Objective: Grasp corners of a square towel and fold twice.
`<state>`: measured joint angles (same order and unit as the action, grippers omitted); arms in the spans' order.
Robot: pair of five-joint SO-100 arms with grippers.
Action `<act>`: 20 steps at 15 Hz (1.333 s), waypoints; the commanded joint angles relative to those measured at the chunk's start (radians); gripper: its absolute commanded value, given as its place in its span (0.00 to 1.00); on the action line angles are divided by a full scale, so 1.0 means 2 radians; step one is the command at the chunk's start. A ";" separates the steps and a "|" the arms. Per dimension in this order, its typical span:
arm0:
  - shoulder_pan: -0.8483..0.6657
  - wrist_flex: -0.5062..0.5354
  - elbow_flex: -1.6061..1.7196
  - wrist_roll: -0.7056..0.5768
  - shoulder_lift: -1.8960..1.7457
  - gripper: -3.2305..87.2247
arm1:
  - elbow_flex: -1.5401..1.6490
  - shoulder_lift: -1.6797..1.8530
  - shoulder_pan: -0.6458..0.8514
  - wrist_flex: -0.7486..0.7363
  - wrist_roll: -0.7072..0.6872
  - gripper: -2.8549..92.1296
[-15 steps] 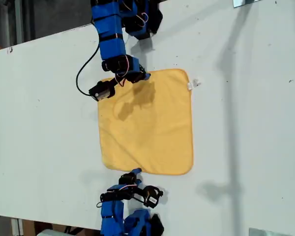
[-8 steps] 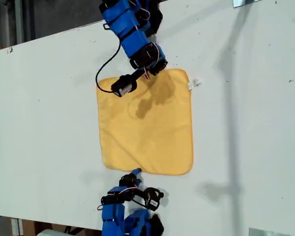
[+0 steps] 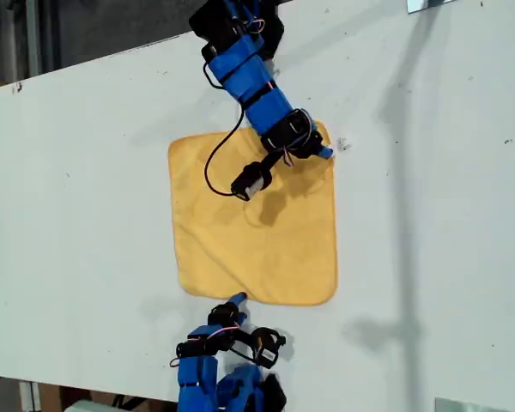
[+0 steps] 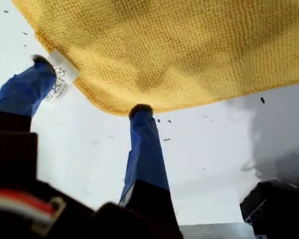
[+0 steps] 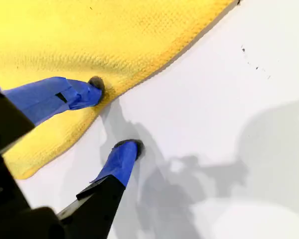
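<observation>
White table (image 3: 86, 197); towel (image 3: 253, 223) flat; tag (image 4: 59, 82) readable only by wrist.

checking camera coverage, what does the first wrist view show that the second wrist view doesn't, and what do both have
Only the first wrist view shows the small white tag with printed care symbols at a rounded corner of the towel, with my first gripper open at that corner.

Only the second wrist view shows my second gripper open at another stretch of the towel's edge, one fingertip on the cloth and the other on the table.

Both show the yellow towel lying flat on the white table, and blue-taped gripper fingers.
</observation>
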<state>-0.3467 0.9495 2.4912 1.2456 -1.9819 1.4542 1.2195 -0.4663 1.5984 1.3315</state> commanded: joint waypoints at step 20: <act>0.251 0.177 -0.390 0.137 0.244 0.30 | 0.119 -0.016 -0.010 -0.137 0.017 0.03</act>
<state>0.0874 1.2548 1.8577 1.4603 -1.5539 1.6705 1.1965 -0.4709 1.3315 1.3560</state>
